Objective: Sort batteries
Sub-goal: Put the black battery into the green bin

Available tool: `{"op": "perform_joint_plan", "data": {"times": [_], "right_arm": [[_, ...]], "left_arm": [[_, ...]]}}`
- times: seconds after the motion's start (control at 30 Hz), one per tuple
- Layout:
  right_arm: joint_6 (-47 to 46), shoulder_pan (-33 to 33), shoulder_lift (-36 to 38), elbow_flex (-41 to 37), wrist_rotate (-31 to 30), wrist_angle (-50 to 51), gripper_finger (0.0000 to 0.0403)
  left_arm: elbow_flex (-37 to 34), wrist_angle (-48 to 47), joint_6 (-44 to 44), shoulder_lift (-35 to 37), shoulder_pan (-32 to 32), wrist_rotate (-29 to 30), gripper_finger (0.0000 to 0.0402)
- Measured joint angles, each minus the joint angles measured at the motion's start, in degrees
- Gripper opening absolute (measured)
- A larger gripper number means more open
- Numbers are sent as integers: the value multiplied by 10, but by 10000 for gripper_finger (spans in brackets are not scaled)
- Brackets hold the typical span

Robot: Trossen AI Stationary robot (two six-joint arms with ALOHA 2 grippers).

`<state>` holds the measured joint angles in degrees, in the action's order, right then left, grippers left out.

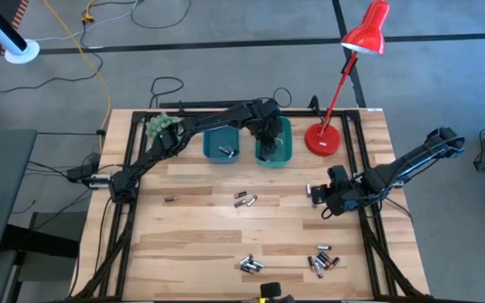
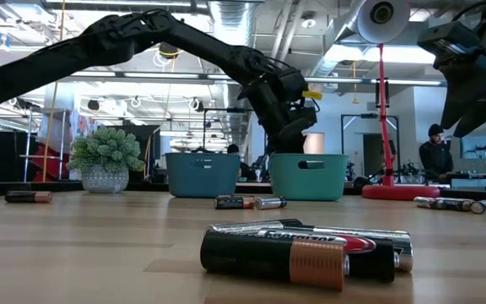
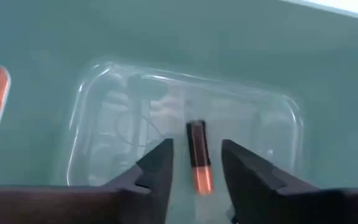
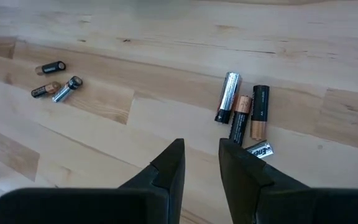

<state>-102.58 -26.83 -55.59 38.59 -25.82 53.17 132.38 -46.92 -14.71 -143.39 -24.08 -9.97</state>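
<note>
Two teal bins [image 1: 223, 143], left gripper [image 3: 196, 163] jaws parted over perhaps loose battery [image 3: 197, 155], lamp [image 1: 343, 80] beside

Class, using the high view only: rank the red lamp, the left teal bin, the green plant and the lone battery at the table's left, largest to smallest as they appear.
1. red lamp
2. left teal bin
3. green plant
4. lone battery

No two look alike in size.

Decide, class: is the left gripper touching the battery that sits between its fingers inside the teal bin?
Apart. In the left wrist view the left gripper stands open, with teal bin floor showing on both sides of the copper-and-black battery.
</note>
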Motion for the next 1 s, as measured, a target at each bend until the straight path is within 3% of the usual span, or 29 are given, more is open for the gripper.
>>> {"op": "perform_joint_plan", "data": {"times": [0.23, 0.43, 0.63, 0.8, 0.9, 1.0], "right_arm": [[4, 0, 0, 0, 0, 0, 118], [7, 0, 0, 0, 0, 2, 118], [25, 0, 0, 0, 0, 2, 118], [39, 0, 0, 0, 0, 4, 118], [42, 0, 0, 0, 0, 4, 118], [52, 0, 0, 0, 0, 3, 118]], "left_arm": [[19, -15, 3, 0, 0, 2, 190], [23, -17, 18, 41, 0, 6, 189], [23, -84, 35, 109, 0, 41, 187], [22, -156, 57, 163, -12, 6, 186], [-15, -167, 79, 201, -20, 6, 186], [-98, -151, 105, 258, -21, 38, 186]]}}
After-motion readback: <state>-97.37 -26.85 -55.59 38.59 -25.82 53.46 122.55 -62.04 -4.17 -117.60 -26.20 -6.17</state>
